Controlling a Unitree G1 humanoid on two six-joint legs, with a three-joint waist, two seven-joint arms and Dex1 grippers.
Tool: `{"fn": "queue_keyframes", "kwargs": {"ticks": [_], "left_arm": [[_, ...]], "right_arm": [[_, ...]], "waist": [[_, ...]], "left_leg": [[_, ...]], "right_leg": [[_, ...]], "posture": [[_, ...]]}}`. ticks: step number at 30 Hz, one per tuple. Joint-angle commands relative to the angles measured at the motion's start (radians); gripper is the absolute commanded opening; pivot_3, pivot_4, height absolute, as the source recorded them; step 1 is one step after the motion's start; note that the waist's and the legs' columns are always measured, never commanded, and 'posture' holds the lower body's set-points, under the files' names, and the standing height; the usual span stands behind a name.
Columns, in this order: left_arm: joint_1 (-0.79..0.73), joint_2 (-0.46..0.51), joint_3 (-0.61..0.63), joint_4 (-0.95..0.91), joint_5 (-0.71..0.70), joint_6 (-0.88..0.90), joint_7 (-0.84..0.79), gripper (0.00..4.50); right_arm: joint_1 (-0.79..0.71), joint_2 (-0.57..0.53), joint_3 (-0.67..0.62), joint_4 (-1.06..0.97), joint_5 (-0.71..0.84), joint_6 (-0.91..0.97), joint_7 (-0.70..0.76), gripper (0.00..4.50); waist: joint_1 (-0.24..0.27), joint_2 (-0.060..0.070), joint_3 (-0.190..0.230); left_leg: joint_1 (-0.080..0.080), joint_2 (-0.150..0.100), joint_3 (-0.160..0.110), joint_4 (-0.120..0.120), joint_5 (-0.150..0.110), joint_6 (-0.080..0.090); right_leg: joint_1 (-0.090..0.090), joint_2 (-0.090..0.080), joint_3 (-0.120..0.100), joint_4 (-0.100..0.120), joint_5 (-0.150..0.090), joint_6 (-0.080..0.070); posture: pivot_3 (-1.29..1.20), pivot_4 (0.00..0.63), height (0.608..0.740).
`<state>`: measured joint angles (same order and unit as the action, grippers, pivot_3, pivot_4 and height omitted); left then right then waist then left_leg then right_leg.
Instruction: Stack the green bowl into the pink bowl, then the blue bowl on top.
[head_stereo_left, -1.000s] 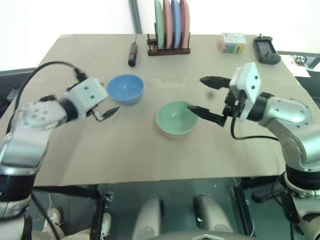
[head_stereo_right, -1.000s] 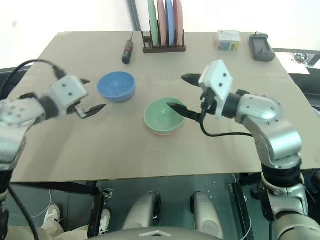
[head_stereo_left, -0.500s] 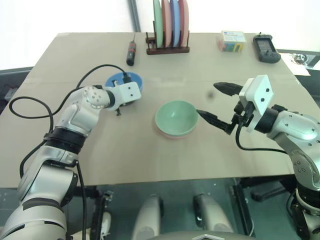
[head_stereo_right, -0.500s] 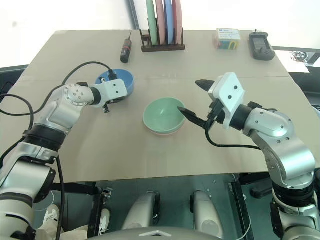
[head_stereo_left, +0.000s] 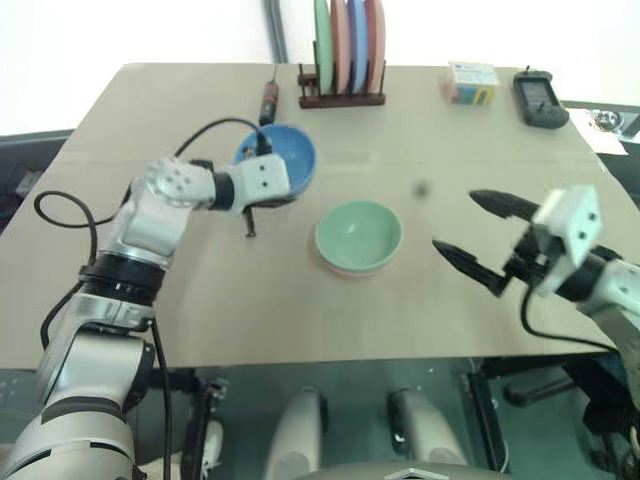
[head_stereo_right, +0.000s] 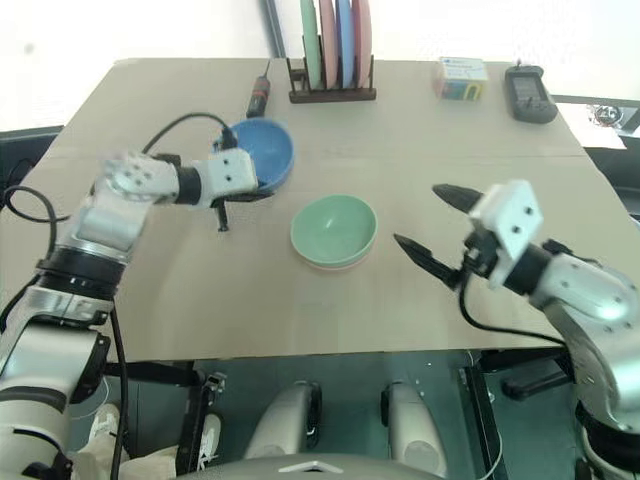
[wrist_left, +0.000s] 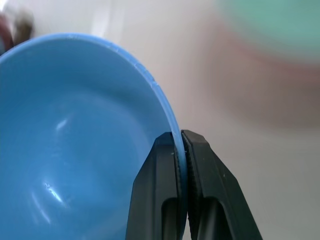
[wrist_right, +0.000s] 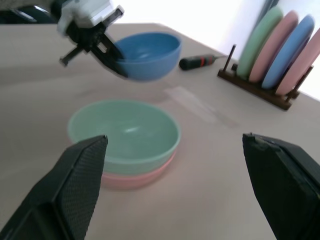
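Two of the bowls are already sitting nested near the middle of the table (head_stereo_left: 200, 300), the green bowl (head_stereo_left: 358, 232) resting inside the pink bowl (head_stereo_left: 345, 268). Beyond that stack and to its left, the left gripper (head_stereo_left: 268, 196) is pinching the rim of the blue bowl (head_stereo_left: 283, 168) tight between its fingers, holding it clear of the tabletop. Right of the stack, the right gripper (head_stereo_left: 478, 232) is hovering with its fingers spread wide, gripping nothing.

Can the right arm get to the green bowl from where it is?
Probably yes. The right gripper is open beside the green bowl, with bare table between them. The blue bowl is held off on the far side.
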<state>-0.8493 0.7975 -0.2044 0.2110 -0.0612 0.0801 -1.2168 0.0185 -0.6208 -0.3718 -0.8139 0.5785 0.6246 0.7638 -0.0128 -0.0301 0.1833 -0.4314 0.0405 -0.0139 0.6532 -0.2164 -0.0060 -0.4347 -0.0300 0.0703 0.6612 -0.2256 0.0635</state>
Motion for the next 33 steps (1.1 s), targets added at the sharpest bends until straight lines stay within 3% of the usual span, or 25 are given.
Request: {"fn": "queue_keyframes", "kwargs": {"ticks": [1, 5, 9, 13, 18, 20, 25, 28, 30, 33], "left_arm": [[-0.044, 0.004, 0.035, -0.098, -0.13, 0.041, -0.135, 0.05], [-0.061, -0.016, 0.013, -0.135, -0.159, 0.059, -0.191, 0.05], [-0.078, -0.059, -0.022, -0.145, -0.183, 0.119, -0.242, 0.05], [-0.079, -0.074, -0.051, -0.153, -0.183, 0.184, -0.276, 1.35], [-0.066, -0.092, -0.001, -0.161, -0.22, 0.271, -0.225, 2.92], [-0.028, -0.132, 0.084, -0.151, -0.289, 0.262, -0.17, 2.92], [0.105, -0.109, 0.181, -0.2, -0.331, 0.307, -0.084, 2.92], [0.206, -0.064, 0.223, -0.271, -0.353, 0.358, -0.057, 4.22], [0.291, -0.013, 0.282, -0.335, -0.409, 0.439, -0.053, 4.48], [0.4, 0.055, 0.377, -0.406, -0.448, 0.517, -0.01, 4.48]], "right_arm": [[0.154, 0.007, -0.174, -0.097, 0.104, -0.077, 0.074, 4.5], [0.279, 0.008, -0.273, -0.129, 0.161, -0.132, 0.086, 4.5], [0.316, -0.004, -0.273, -0.143, 0.162, -0.155, 0.06, 4.5], [0.312, -0.019, -0.232, -0.143, 0.145, -0.166, 0.031, 4.5], [0.278, -0.055, -0.168, -0.112, 0.128, -0.143, -0.002, 4.5], [0.239, -0.083, -0.135, -0.091, 0.152, -0.08, -0.049, 4.5], [0.144, -0.161, -0.044, -0.01, 0.106, 0.0, -0.106, 4.5], [0.121, -0.182, -0.027, 0.034, 0.09, -0.01, -0.087, 4.5], [0.136, -0.2, -0.05, 0.056, 0.08, -0.023, -0.053, 4.5], [0.205, -0.233, -0.146, 0.064, 0.09, -0.026, 0.016, 4.5]], "waist": [[0.002, 0.0, 0.0], [-0.007, 0.001, 0.0], [-0.016, 0.001, -0.001], [-0.018, 0.001, -0.001], [-0.021, 0.001, -0.001], [-0.025, 0.001, -0.001], [-0.029, 0.001, -0.001], [-0.021, 0.001, -0.001], [-0.022, 0.001, -0.001], [-0.021, 0.001, -0.001]], "left_leg": [[0.002, 0.0, 0.0, 0.0, 0.0, 0.0], [0.007, 0.0, 0.001, 0.002, 0.0, 0.0], [0.019, 0.001, 0.001, 0.002, 0.0, 0.0], [0.019, 0.001, 0.001, 0.003, 0.0, 0.0], [0.018, 0.001, 0.0, 0.003, 0.0, 0.0], [0.018, 0.001, 0.0, 0.003, 0.0, 0.0], [0.019, 0.001, 0.0, 0.003, 0.0, 0.0], [0.017, 0.001, -0.001, 0.003, 0.0, 0.0], [0.017, 0.001, -0.001, 0.003, 0.0, 0.0], [0.017, 0.001, 0.0, 0.0, 0.0, 0.0]], "right_leg": [[0.002, 0.0, 0.0, 0.0, 0.0, 0.0], [0.006, 0.001, 0.001, 0.001, -0.001, 0.002], [0.018, 0.002, 0.001, 0.0, -0.005, 0.0], [0.019, 0.002, 0.001, 0.0, -0.005, 0.0], [0.018, 0.002, 0.001, 0.0, -0.005, 0.0], [0.018, 0.002, 0.001, 0.0, -0.005, 0.0], [0.018, 0.001, 0.001, 0.0, -0.005, 0.0], [0.017, 0.001, 0.001, 0.0, -0.005, 0.0], [0.017, 0.001, 0.0, -0.001, -0.005, 0.0], [0.017, 0.0, 0.0, -0.003, -0.004, 0.0]], "posture": [[0.0, 0.15, 0.74], [0.0, 0.15, 0.74], [0.0, 0.15, 0.74], [0.0, 0.15, 0.74], [0.0, 0.15, 0.74], [0.0, 0.15, 0.74], [0.0, 0.15, 0.74], [0.0, 0.15, 0.74], [0.0, 0.15, 0.74], [0.0, 0.15, 0.74]]}}
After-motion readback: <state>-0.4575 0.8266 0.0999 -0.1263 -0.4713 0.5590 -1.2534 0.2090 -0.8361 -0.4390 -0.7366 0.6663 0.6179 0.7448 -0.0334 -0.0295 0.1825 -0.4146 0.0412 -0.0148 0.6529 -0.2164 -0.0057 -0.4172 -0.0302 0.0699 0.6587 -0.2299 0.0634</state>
